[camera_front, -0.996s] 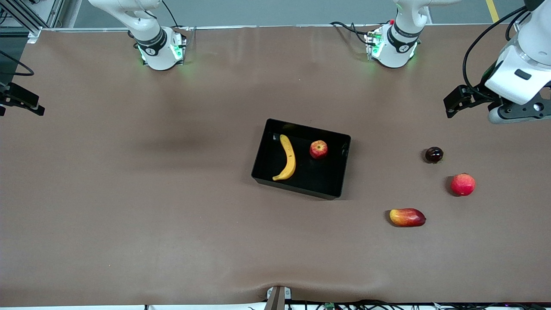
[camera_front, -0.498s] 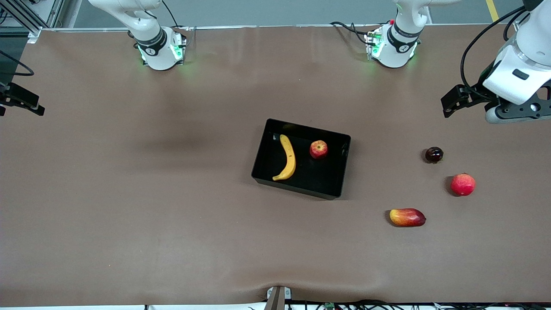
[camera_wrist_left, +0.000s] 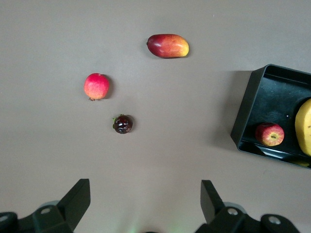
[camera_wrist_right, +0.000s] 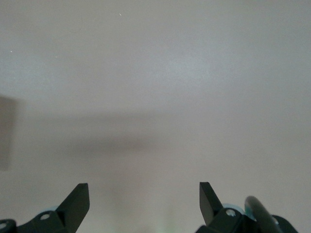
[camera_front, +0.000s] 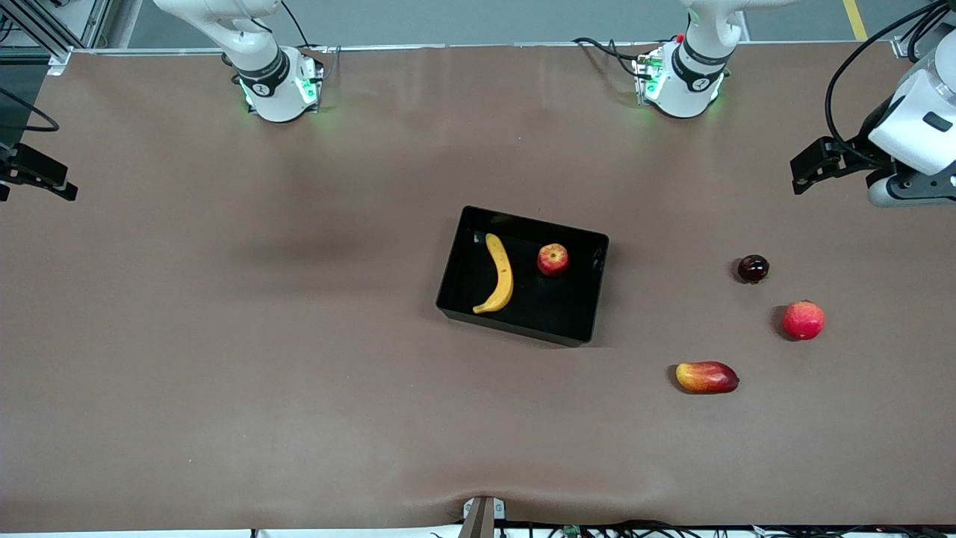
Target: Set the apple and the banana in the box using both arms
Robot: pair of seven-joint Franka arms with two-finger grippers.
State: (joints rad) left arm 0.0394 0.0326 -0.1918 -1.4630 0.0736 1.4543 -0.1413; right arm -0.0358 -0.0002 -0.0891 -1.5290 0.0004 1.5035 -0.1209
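The black box sits mid-table. The yellow banana and the small red apple lie inside it, apart from each other. In the left wrist view the box wall, the apple and part of the banana show at the edge. My left gripper is open and empty, up over bare table at the left arm's end. My right gripper is open and empty over bare table at the right arm's end.
Three loose fruits lie toward the left arm's end: a small dark fruit, a pinkish-red round fruit and a red-and-yellow mango-like fruit. They also show in the left wrist view: the dark fruit, the round fruit, the mango-like fruit.
My left gripper has drifted further out toward the left arm's end of the table. The fruits, the box and the right arm have not moved.
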